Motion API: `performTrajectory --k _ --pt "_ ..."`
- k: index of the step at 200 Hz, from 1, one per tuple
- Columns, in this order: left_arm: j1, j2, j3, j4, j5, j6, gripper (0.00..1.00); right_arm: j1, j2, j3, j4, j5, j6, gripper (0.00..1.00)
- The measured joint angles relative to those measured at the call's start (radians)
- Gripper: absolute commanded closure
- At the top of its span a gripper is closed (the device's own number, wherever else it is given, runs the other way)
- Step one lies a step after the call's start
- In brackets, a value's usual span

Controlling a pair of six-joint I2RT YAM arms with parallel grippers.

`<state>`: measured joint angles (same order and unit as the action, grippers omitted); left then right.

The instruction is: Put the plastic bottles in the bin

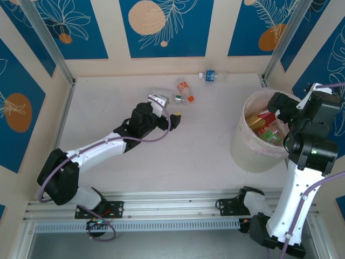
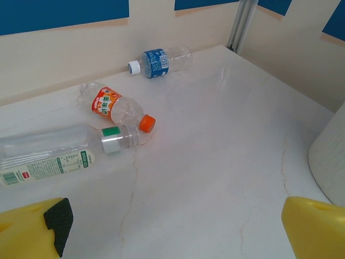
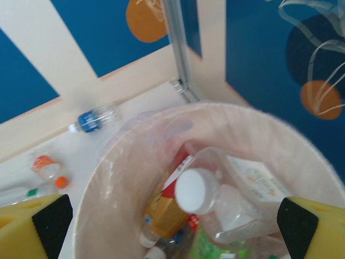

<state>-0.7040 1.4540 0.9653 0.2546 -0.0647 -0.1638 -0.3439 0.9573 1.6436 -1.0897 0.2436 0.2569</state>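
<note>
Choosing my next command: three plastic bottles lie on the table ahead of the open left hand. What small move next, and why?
Probably ease the left hand forward and leftward toward the clear plastic bottle with the green-and-white label: it lies nearest, while the orange-capped plastic bottle and the blue-labelled plastic bottle lie farther back.

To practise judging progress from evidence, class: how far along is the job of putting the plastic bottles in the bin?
Done: several bottles lie inside the bin. In hand: nothing; the right gripper hangs open over the bin, the left gripper open near the clear white-label bottle. Left: three bottles on the table: that one, the orange-capped bottle beside it and the blue-label bottle by the back wall.
</note>
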Motion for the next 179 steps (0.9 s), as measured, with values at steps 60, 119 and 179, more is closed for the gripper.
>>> performTrajectory --k 60,119,179 --pt "0.004 0.002 0.0 0.0 0.001 -0.014 0.0 -0.03 0.13 -0.17 0.073 -0.129 0.04 0.04" --pt "0.009 0.004 -0.006 0.0 0.004 -0.023 0.0 -0.022 0.145 -0.204 0.185 -0.122 0.054 0.05" --pt "0.013 0.028 -0.006 -0.002 0.007 -0.048 0.0 -0.001 0.061 -0.19 0.198 -0.367 0.077 0.04"
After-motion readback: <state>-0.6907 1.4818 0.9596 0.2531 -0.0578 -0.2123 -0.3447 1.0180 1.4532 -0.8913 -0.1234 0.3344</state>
